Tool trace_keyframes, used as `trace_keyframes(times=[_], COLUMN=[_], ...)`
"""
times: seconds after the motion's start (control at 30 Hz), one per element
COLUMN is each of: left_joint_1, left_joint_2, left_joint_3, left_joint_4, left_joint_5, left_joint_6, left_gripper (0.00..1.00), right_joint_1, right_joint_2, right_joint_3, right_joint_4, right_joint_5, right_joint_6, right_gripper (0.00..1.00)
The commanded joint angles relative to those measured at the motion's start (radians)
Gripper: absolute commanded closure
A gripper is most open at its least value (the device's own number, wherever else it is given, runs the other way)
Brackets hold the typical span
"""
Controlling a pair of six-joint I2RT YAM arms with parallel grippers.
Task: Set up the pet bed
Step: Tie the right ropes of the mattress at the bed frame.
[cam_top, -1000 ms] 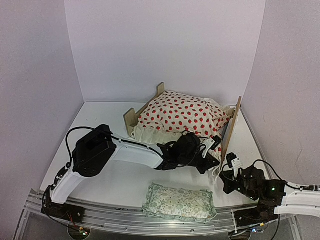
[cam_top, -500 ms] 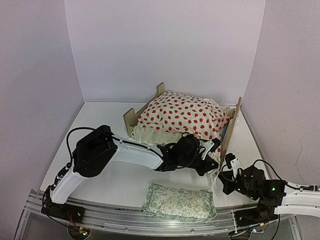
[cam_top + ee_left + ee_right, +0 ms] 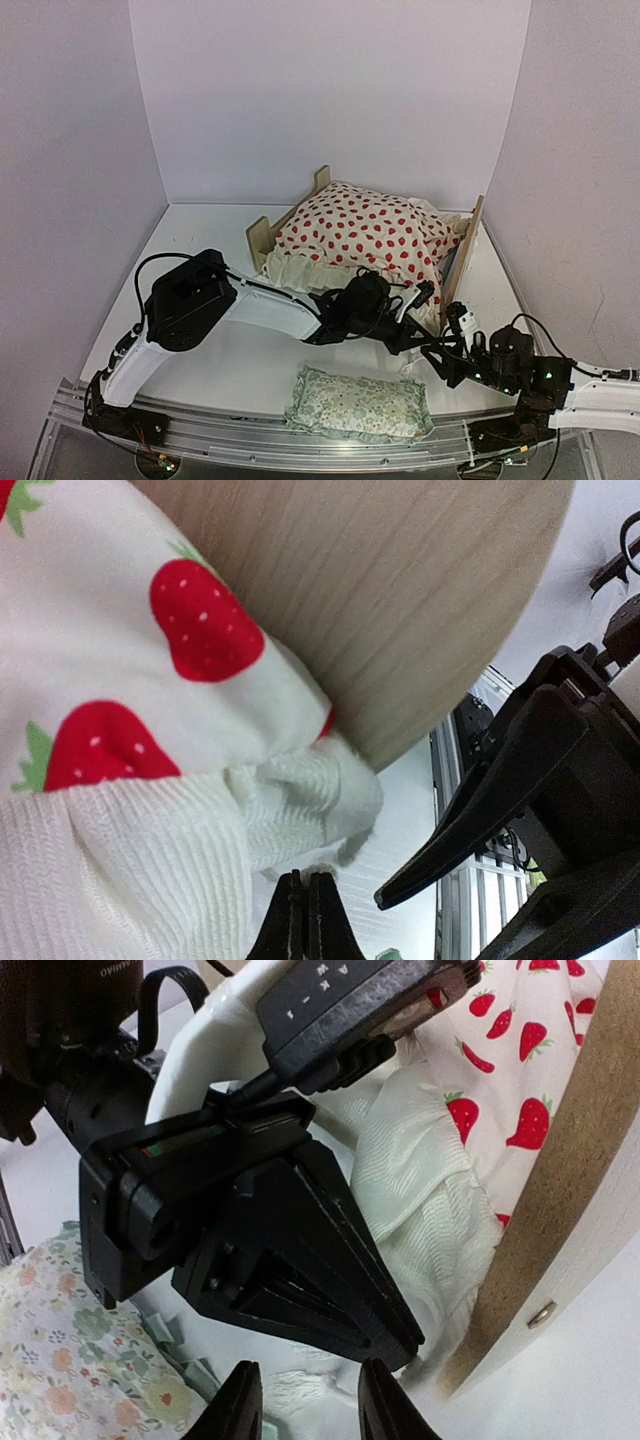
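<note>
The pet bed [image 3: 462,258] sits toward the back of the table, right of centre. Its long axis runs across my view, with the low footboard at the left and the arched headboard at the right, the headboard end a little nearer the arm bases. The strawberry cushion [image 3: 360,230] lies in it, its white frill spilling over the near side. Everything turns on the near corner by the headboard, and both tools crowd there. The left gripper [image 3: 307,920] reaches across from the left with its fingers pressed together. Their tips are right at the frill's knit edge, though I cannot tell whether any cloth is pinched. The headboard stands just beyond and above it. The right gripper [image 3: 305,1400] faces it from the near right with jaws parted and nothing between them, just beside the headboard's foot. I judge the right arm the nearer to that corner, which lies ahead of it and slightly left. The floral pillow [image 3: 358,403] waits at the near edge.
</note>
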Motion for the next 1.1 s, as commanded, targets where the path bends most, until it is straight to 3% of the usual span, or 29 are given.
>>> trace_keyframes(times=[0.0, 0.43, 0.67, 1.07], left_joint_1=[0.009, 0.010, 0.010, 0.010], left_joint_2=[-0.030, -0.008, 0.004, 0.010], left_joint_3=[-0.003, 0.031, 0.049, 0.058], left_joint_4=[0.057, 0.049, 0.043, 0.034], left_joint_5=[0.031, 0.038, 0.037, 0.027], left_joint_6=[-0.013, -0.021, -0.027, -0.025], left_gripper=[1.00, 1.00, 1.00, 1.00], right_joint_1=[-0.009, -0.009, -0.009, -0.009], right_joint_2=[-0.126, -0.380, -0.390, -0.166], right_joint_3=[0.051, 0.170, 0.119, 0.077], right_joint_4=[-0.083, -0.411, -0.380, -0.185], right_joint_5=[-0.021, 0.142, 0.323, 0.348], right_joint_6=[0.006, -0.040, -0.057, -0.109], right_gripper=[0.59, 0.52, 0.70, 0.76])
